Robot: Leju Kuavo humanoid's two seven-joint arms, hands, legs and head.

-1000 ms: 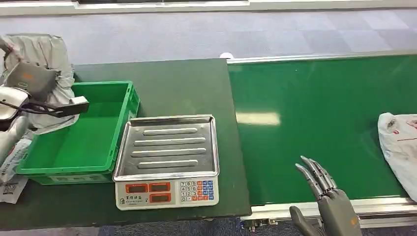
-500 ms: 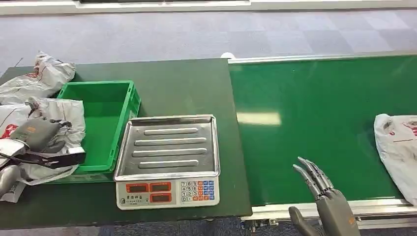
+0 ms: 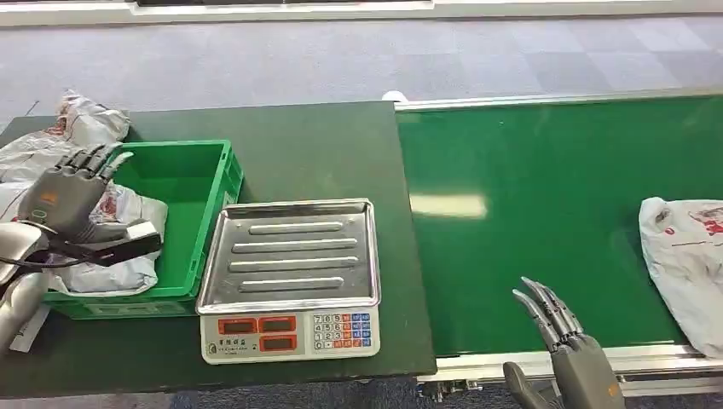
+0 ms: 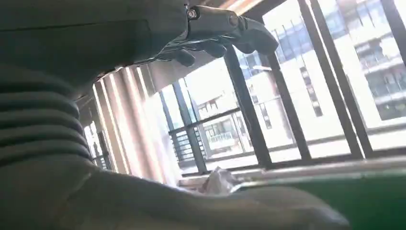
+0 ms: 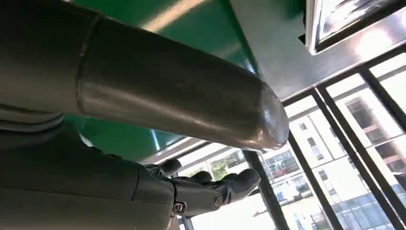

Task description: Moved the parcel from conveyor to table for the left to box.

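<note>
One parcel rides the conveyor (far right).

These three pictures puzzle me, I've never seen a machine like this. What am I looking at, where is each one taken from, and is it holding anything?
It is a humanoid robot with two arms, seen through its own cameras. The wide picture looks down from its head. On the dark table stand a green crate and a weighing scale with a steel tray; white parcel bags lie at the table's left end. To the right runs a green conveyor belt carrying another white parcel.

The left hand is raised by the crate's left rim, fingers apart, holding nothing. The right hand waits open at the belt's near edge, apart from the parcel.

The other two pictures come from cameras at the wrists, turned at odd angles, looking past the hands toward windows.
</note>
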